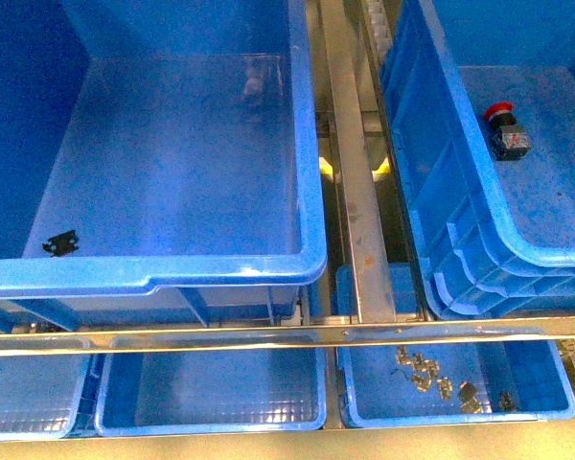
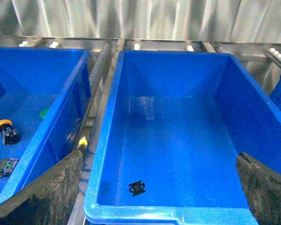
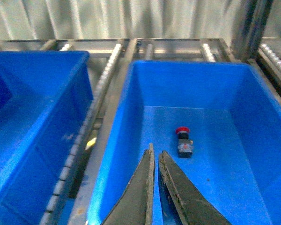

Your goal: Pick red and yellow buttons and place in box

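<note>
The box (image 1: 311, 192), a large deep blue bin, fills the left of the front view and holds only a small black part (image 1: 60, 244). In the left wrist view my left gripper (image 2: 159, 190) is open above the box's near rim (image 2: 131, 216), fingers (image 2: 51, 192) wide apart and empty. A bin beside it (image 2: 61, 108) holds a yellow button (image 2: 5, 129) and another switch (image 2: 2, 166). A red button (image 1: 503, 125) lies in the right bin (image 1: 441, 192). My right gripper (image 3: 155, 152) is shut and empty, just short of the red button (image 3: 183, 140). Neither gripper shows in the front view.
A metal rail (image 1: 359, 192) runs between the two big bins, and a crossbar (image 1: 268, 335) spans the front. Shallow blue trays sit below; the right one (image 1: 556, 383) holds several small metal parts (image 1: 426, 374). A green cap (image 2: 45, 113) lies in the bin with the yellow button.
</note>
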You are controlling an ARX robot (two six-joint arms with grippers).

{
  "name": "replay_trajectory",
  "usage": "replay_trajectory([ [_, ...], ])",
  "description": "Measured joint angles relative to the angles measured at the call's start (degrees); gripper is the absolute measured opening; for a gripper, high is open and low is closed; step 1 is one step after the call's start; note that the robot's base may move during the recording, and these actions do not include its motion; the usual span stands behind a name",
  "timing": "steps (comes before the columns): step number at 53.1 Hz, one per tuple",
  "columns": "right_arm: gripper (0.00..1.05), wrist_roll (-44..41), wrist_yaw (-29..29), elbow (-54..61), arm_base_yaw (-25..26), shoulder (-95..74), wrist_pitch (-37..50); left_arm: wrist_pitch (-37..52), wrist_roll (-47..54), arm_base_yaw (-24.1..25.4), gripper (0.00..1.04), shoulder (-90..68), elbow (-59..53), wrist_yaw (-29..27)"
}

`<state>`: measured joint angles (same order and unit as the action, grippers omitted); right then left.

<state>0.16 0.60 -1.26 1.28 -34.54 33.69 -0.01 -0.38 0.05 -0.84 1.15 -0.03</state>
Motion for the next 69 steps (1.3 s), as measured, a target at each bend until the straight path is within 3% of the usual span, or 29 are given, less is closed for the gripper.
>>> replay_trajectory([
  [20,0.04,0.0,-0.5,0.0,-1.1,12.4,-11.7,0.0,0.0,0.0,0.97,0.0,0.0,0.0],
  [54,0.04,0.0,-0.5,0.0,-1.1,24.3,-23.4,0.0,0.0,0.0,0.97,0.0,0.0,0.0],
  [60,0.04,0.0,-0.7,0.0,-1.2,32.3,-32.9,0.0,0.0,0.0,0.97,0.0,0.0,0.0],
  [69,0.04,0.0,-0.6,0.0,-1.2,34.2,-33.6,0.0,0.0,0.0,0.97,0.0,0.0,0.0],
])
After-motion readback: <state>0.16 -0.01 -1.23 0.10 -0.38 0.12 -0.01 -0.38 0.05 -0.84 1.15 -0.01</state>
